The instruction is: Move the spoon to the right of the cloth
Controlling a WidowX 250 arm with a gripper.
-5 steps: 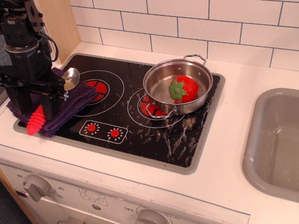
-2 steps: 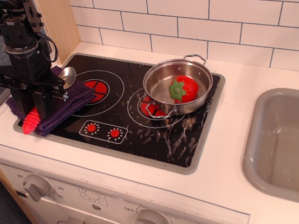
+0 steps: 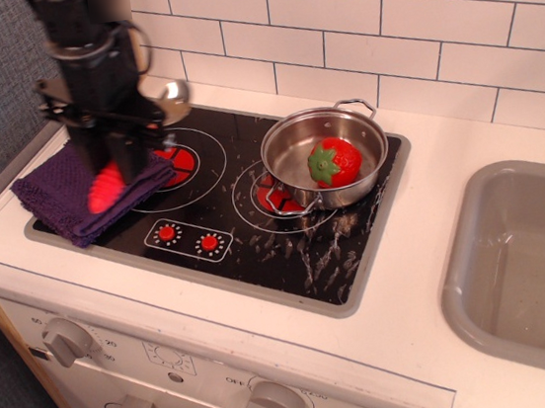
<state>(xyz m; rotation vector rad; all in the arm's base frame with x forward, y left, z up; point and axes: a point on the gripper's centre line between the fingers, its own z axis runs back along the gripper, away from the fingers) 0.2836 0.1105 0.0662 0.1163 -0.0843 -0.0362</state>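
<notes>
My gripper (image 3: pixel 118 143) is shut on the spoon and holds it in the air over the middle of the dark purple cloth (image 3: pixel 67 194). The spoon's red-pink handle (image 3: pixel 105 190) hangs down, blurred, below the fingers. Its silver bowl (image 3: pixel 172 99) sticks out up and to the right of the gripper. The cloth lies folded on the left end of the black stovetop (image 3: pixel 257 236), part of it hidden behind the arm.
A steel pot (image 3: pixel 324 154) with a red strawberry toy (image 3: pixel 335 161) stands on the right burner. The left burner (image 3: pixel 188 160) lies just right of the cloth. White tiled wall behind, grey sink (image 3: pixel 528 262) at right, knobs along the front.
The gripper has lifted the spoon off the cloth and carried it up and to the right, from the cloth's left side to its middle.
</notes>
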